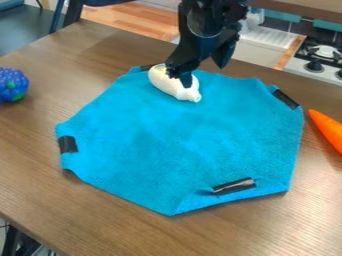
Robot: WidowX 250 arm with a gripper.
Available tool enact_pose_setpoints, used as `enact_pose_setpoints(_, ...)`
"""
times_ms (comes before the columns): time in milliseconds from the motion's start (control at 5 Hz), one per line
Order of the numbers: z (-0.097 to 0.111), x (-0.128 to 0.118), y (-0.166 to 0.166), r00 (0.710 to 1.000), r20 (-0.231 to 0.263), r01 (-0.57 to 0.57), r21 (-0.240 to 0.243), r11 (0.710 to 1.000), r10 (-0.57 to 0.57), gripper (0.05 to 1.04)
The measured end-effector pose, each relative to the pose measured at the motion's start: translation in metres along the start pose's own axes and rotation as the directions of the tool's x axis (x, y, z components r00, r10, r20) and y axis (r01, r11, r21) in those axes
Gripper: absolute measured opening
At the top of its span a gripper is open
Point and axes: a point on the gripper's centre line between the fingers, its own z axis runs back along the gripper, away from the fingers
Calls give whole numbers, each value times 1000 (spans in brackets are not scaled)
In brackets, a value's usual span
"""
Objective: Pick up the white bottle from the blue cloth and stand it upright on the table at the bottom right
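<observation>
My black pincer (pixel 202 74) hangs down from the top of the frame, a bit right of the middle. Its two fingers are apart. One finger is right at a small, creamy white toy, round and fat at one end and thin at the other (pixel 165 85). I can't tell if that finger touches the toy or is just in front of it. The other finger is off to the right, over the cloth.

The white toy lies on its side near the top edge of a bright blue, fuzzy cloth (pixel 180 135). Its fat end points to the upper left and its thin end to the lower right. The cloth lies flat in the middle of a brown wooden table (pixel 40 185), with its corners folded. I see black bits of tape at its left (pixel 67 144), lower right (pixel 234 186) and upper right (pixel 286 99).

A bumpy blue-purple toy with green spots (pixel 10 84) sits on the table at the far left. A smooth orange toy, pointy at one end (pixel 328 131), lies at the right edge, near the cloth. A toy stove with a black top (pixel 324 51) is in the upper right.
</observation>
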Motion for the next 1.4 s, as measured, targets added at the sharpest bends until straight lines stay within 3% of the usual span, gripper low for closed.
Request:
enact_pose_setpoints(200, -10, -6, 5, 1000, -10, 3, 28, 1000, -2, 999)
enact_pose_setpoints(400, -12, -7, 8, 999, 23, -45, 46, 998, 44, 999)
enact_pose_setpoints(600, -26, -16, 14, 996, 61, -74, 130, 989, 67, 999)
enact_pose_setpoints(1000, -43, -22, 12, 974, 206, -126, 158, 979, 92, 999)
enact_pose_setpoints(1400, -48, -21, 11, 963, 254, -130, 144, 981, 90, 998)
